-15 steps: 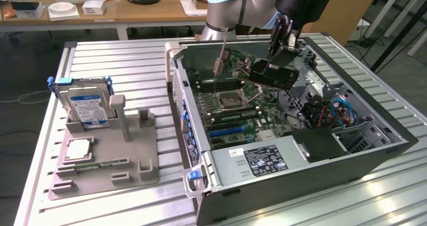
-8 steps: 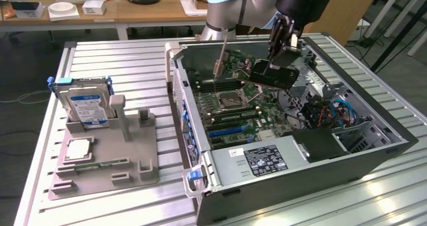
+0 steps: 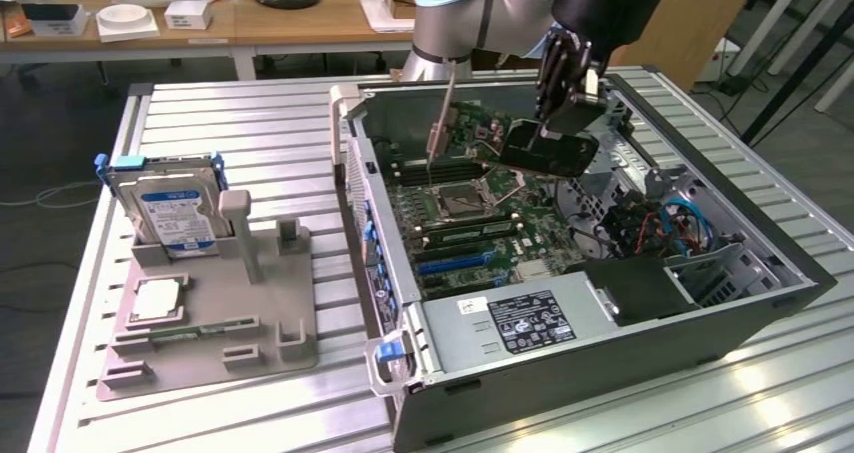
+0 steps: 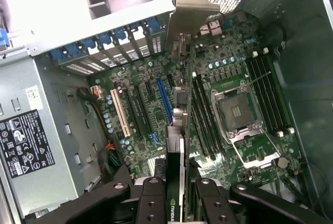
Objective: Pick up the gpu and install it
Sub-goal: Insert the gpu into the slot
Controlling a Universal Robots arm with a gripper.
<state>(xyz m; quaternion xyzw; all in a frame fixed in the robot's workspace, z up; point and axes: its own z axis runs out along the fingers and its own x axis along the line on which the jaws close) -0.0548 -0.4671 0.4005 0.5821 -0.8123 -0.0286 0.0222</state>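
The gpu [image 3: 545, 151], a dark card with a pale metal bracket [image 3: 442, 115] at one end, hangs inside the open computer case [image 3: 747, 318], above the green motherboard [image 3: 461, 208]. My gripper [image 3: 563, 121] is shut on the card from above. In the wrist view the gpu [image 4: 176, 182] shows edge-on between my two black fingers [image 4: 152, 195], and its bracket [image 4: 193, 11] reaches toward the case's rear slot openings. The card hovers over the motherboard [image 4: 151, 125], roughly above the blue expansion slot [image 4: 164, 99] and beside the memory slots. It touches no slot.
A silver hard drive [image 3: 171, 211] with a blue-white label stands in a grey fixture [image 3: 200, 318] at the exterior view's left, with a processor chip [image 3: 156, 298] lying in front of it. Inside the case are the power supply [image 3: 521, 318], blue cables [image 3: 674, 223] and the processor socket [image 4: 237, 112].
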